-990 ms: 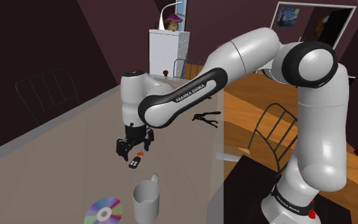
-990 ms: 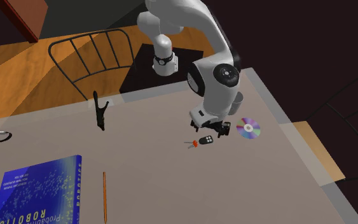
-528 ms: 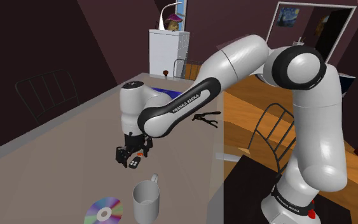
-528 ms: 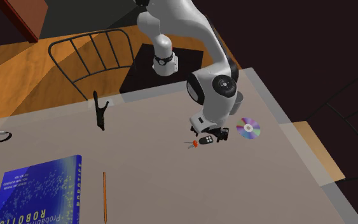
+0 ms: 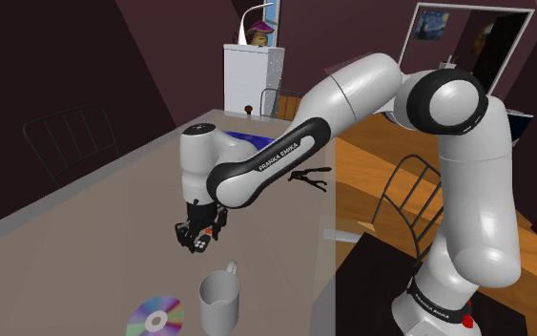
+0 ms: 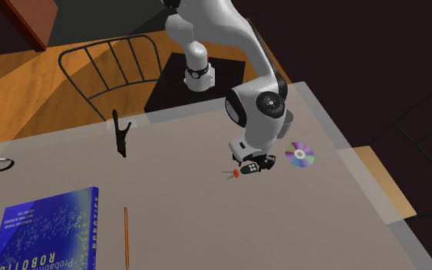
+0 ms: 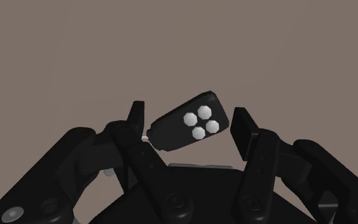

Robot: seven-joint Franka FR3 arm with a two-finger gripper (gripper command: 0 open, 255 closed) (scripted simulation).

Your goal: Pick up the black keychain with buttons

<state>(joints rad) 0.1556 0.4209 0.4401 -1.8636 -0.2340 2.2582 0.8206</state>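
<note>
Closing for grasp: step in hand. Grey-brown flat desk [image 5: 85, 205] carries everything; pale grey mug [image 5: 218, 301] and rainbow-sheen disc [image 5: 154, 317] near, clear of gripper. All-black two-finger gripper [image 7: 189, 122] low at desk, fingers [image 7: 242, 127] apart, straddling black oblong keychain with four white buttons [image 7: 185, 124], lying flat, skewed between them. Squeeze slowly so body squares up; grip mid-body, not ring end; lift straight, away from mug.

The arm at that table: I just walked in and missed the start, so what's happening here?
The white arm holds its black hand low over the table, straddling the black keychain with four white buttons. The fingers stand apart on either side, not yet clasping it, so nothing is picked up yet.
</note>
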